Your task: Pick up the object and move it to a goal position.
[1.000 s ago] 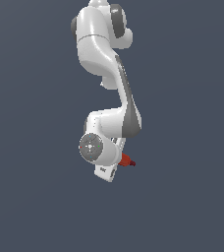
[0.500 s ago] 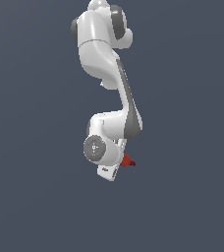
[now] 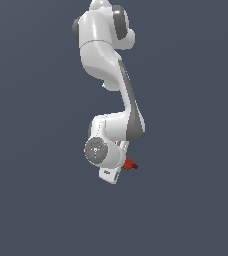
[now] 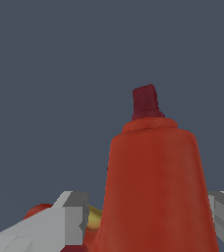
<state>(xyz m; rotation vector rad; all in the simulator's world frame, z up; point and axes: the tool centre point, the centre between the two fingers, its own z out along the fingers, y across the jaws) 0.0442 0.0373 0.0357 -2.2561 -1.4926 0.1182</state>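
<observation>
The white arm (image 3: 108, 90) hung down against plain grey. Its gripper (image 3: 117, 172) held the red toy drill (image 4: 155, 187) between grey fingers (image 4: 74, 216), the dark nose tip (image 4: 146, 102) poking toward the exterior view's right.

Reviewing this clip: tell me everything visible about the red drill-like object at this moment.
The red object looks like smooth matte plastic: a broad body tapering to a collar, topped by a darker red nose tip, with a small brass-coloured part low at its side. In the wrist view it fills the space between the claw's two grey fingers, seemingly pinched. In the exterior view only a small red bit pokes out beside the white hand, on the exterior view's right.
</observation>
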